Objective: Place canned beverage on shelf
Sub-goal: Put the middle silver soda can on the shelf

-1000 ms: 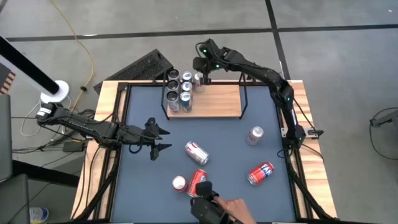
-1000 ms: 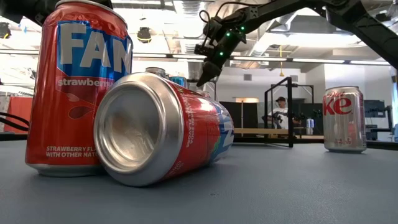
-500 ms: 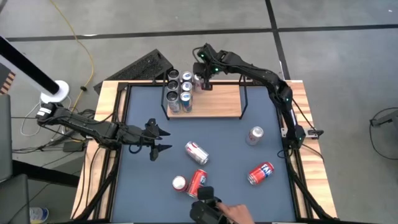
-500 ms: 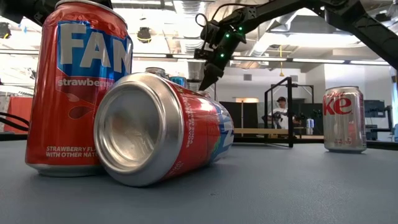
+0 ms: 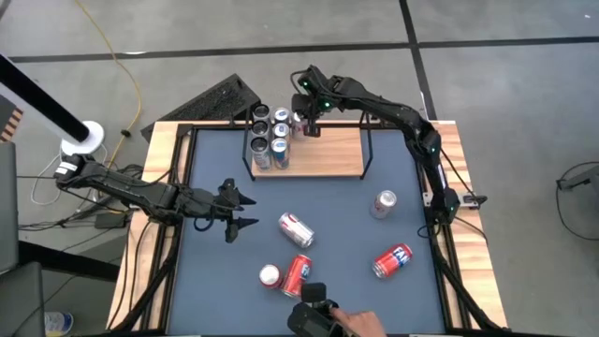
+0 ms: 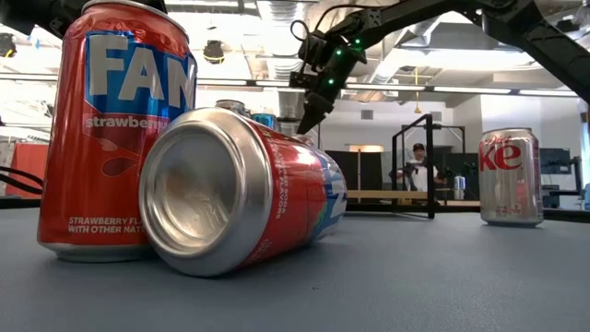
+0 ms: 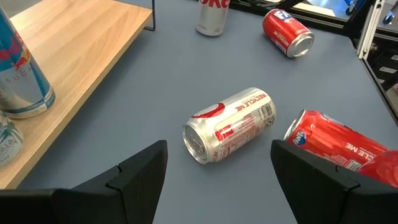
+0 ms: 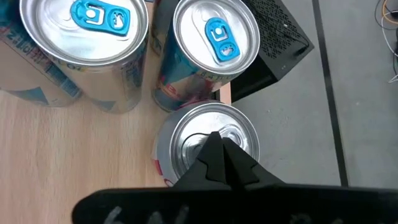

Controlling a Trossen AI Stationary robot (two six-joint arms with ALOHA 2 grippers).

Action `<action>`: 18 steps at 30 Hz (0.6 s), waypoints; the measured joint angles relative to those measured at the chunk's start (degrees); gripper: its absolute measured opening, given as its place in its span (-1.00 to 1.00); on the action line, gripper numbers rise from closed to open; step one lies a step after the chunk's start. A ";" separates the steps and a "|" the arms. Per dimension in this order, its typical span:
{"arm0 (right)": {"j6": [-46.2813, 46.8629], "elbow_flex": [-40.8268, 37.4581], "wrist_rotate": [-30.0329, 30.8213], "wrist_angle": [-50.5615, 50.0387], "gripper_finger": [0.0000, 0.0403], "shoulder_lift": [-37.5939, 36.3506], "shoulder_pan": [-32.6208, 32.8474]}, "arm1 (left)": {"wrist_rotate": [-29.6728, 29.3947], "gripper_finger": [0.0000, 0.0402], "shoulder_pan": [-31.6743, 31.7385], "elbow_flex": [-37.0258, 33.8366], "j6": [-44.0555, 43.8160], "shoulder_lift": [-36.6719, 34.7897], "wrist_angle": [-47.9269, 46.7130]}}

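grey concrete floor surrounds a wood-rimmed table with a dark blue-grey mat, seen from above.

at the left, the left gripper hovers low over the mat with its fingers partly apart and nothing between them. ahead of it, in its wrist view, lies a silver can on its side, printed "recycle me".

near the front edge a red can stands upright; the low view shows "fan" and "strawberry" on it. touching it, a second red can lies on its side, its bare base facing the low camera. just below these, a person's hand holds a dark object at the table's edge.

the shelf, a small light-wood board with thin black rod uprights at its ends, sits at the back of the table. at its left end stand six upright cans, some with blue tabs. one more, a silver-topped can, stands by the shelf's back edge beside them. the right gripper is shut, its tip right over that can's lid; i cannot tell whether it touches.

right of centre a silver can stands on the mat; the low view reads "diet" and "ke". further right, toward the front, a red can with a blue and white label lies on its side.
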 joint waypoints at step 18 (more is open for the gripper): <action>-0.96 -0.29 4.31 -1.67 -1.00 -2.41 1.92 | 0.37 0.37 0.00 0.00 0.04 0.00 0.00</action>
